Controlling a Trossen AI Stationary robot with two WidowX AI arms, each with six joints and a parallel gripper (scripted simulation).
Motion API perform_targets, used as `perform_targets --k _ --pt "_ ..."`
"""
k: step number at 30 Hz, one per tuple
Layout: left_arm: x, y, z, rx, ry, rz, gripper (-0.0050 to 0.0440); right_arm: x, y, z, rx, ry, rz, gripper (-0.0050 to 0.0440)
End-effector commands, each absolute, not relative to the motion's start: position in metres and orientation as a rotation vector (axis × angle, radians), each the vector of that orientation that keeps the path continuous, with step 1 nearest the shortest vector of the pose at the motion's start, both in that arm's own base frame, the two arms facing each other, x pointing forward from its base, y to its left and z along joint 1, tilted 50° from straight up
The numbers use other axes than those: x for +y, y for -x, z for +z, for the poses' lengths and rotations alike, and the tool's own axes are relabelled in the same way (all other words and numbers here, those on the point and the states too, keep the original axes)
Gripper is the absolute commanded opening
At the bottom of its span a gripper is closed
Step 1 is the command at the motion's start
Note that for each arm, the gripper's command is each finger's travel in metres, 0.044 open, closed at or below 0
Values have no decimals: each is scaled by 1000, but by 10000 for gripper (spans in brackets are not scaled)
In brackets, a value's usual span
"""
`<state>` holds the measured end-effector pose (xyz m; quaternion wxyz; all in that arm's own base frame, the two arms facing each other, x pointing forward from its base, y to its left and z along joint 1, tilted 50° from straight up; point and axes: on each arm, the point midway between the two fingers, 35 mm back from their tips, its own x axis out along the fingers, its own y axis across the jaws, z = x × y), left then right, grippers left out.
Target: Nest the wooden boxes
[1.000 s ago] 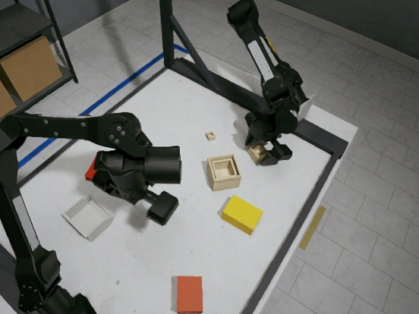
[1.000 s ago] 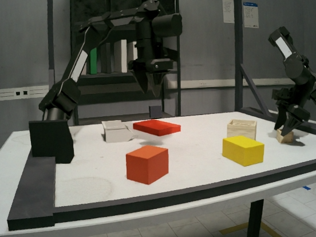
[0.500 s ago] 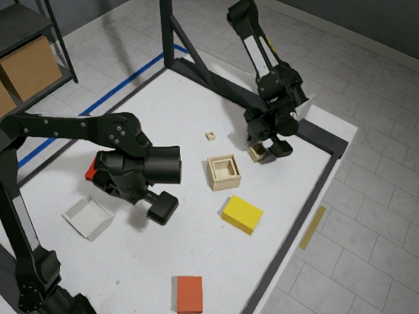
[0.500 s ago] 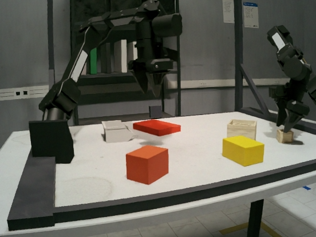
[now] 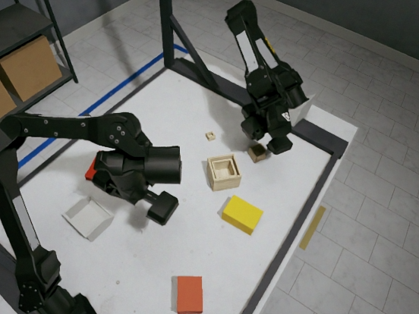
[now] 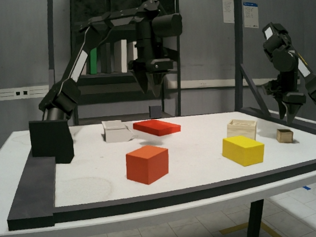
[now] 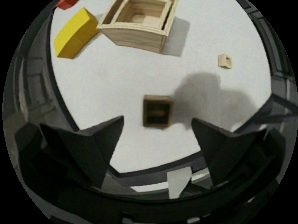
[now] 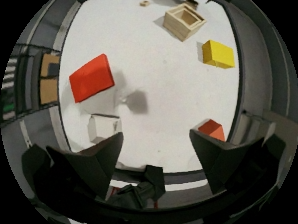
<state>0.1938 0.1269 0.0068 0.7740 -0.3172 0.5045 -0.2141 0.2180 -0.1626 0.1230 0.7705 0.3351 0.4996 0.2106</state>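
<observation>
The big wooden box (image 5: 226, 185) (image 6: 241, 133) (image 7: 132, 39) (image 8: 176, 27) stands upright with a smaller box (image 5: 225, 167) (image 7: 142, 12) inside it, open side up. A small wooden box (image 5: 258, 154) (image 6: 284, 136) (image 7: 158, 98) sits apart; the left wrist view looks into its open side. A tiny wooden box (image 5: 210, 136) (image 7: 225, 61) (image 8: 144, 3) lies behind the big one; its pose is hard to tell. My left gripper (image 5: 266, 137) (image 6: 286, 121) (image 7: 158, 120) is open and empty above the small box. My right gripper (image 6: 150, 94) (image 8: 156, 134) is open and empty, high above the table.
A yellow block (image 5: 242, 215) (image 6: 243, 150) (image 7: 75, 34) (image 8: 218, 54) stands near the big box. An orange block (image 5: 190, 294) (image 6: 147, 164) (image 8: 211, 130), a red slab (image 6: 157, 127) (image 8: 92, 79) and a white open container (image 5: 89, 218) (image 6: 115, 134) (image 8: 104, 127) are farther off.
</observation>
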Motion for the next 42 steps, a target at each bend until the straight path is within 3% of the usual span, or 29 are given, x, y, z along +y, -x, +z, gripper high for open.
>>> perform_targets --k 1,42 --pt "132 -194 9 1131 671 -489 400 -165 -220 125 1076 -717 456 400" --pt "129 -192 10 1124 685 -482 400 -164 -219 126 1078 -716 451 400"
